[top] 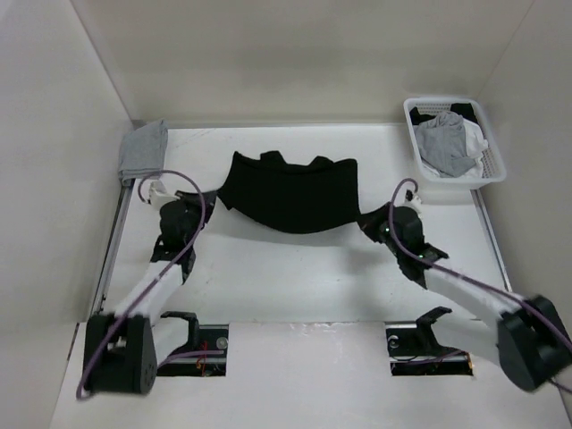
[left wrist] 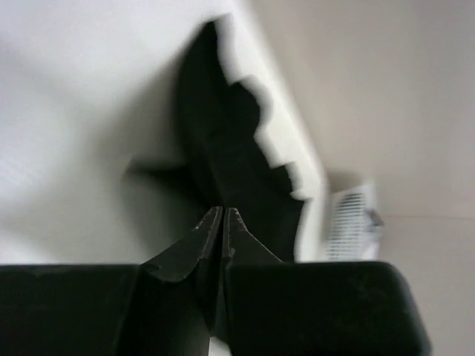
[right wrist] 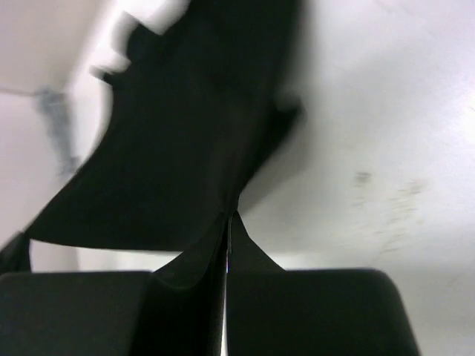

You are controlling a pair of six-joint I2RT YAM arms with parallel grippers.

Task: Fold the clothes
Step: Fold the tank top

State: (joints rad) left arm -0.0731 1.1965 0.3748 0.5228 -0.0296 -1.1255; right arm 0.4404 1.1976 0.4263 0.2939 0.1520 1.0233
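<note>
The clothes, a black T-shirt (top: 290, 192), hang spread between my two grippers over the back half of the white table, sagging in the middle. My left gripper (top: 213, 201) is shut on the shirt's left corner. In the left wrist view the closed tips (left wrist: 224, 213) meet the dark fabric (left wrist: 223, 141), which stretches away from them. My right gripper (top: 365, 222) is shut on the shirt's right corner. In the right wrist view its tips (right wrist: 231, 216) pinch the edge of the cloth (right wrist: 185, 133), which fans out up and left.
A white basket (top: 456, 179) with grey and white garments stands at the back right, and shows blurred in the left wrist view (left wrist: 349, 215). A small grey folded cloth (top: 143, 147) lies at the back left corner. Walls enclose the table on three sides.
</note>
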